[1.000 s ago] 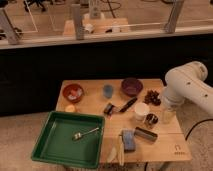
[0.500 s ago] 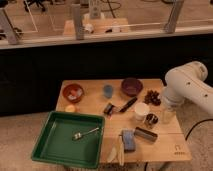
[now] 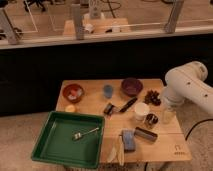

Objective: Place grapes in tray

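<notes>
The grapes (image 3: 151,96), a small dark bumpy cluster, lie on the wooden table (image 3: 165,142) near its right back corner, beside the dark purple bowl (image 3: 131,86). The green tray (image 3: 46,136) sits at the table's front left, hanging over the edge, with a metal spoon (image 3: 85,133) in it. My white arm (image 3: 187,86) comes in from the right. My gripper (image 3: 164,104) hangs at its lower end, just right of the grapes, largely hidden by the arm.
A red-brown bowl (image 3: 73,92), a yellow fruit (image 3: 70,108), a blue cup (image 3: 108,91), a black marker (image 3: 128,105), a white cup (image 3: 141,111), a small can (image 3: 151,120), a dark lying can (image 3: 145,134), a blue sponge (image 3: 128,140) and a banana (image 3: 118,150) crowd the table between the grapes and the tray.
</notes>
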You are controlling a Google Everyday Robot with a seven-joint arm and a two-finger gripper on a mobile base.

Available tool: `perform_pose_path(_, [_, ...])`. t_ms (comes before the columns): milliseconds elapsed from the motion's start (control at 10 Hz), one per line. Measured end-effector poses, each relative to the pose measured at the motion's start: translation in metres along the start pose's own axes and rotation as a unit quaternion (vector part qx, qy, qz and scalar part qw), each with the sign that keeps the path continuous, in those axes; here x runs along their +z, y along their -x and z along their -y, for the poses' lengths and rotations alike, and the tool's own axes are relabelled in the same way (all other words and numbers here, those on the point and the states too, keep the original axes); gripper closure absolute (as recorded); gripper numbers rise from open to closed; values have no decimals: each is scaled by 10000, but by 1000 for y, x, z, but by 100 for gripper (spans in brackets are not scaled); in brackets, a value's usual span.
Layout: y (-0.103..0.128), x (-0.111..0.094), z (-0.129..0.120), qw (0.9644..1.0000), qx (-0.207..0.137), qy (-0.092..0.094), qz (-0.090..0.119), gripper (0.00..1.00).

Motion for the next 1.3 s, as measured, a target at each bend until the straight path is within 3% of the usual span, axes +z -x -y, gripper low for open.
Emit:
perform_pose_path(700, [0, 1, 2, 10000, -25, -20, 36, 20])
perform_pose_path(900, [-10, 4, 22, 9995, -11, -267, 140, 20])
perform_pose_path(1300, [-32, 11, 66, 9963, -11, -846, 120, 20])
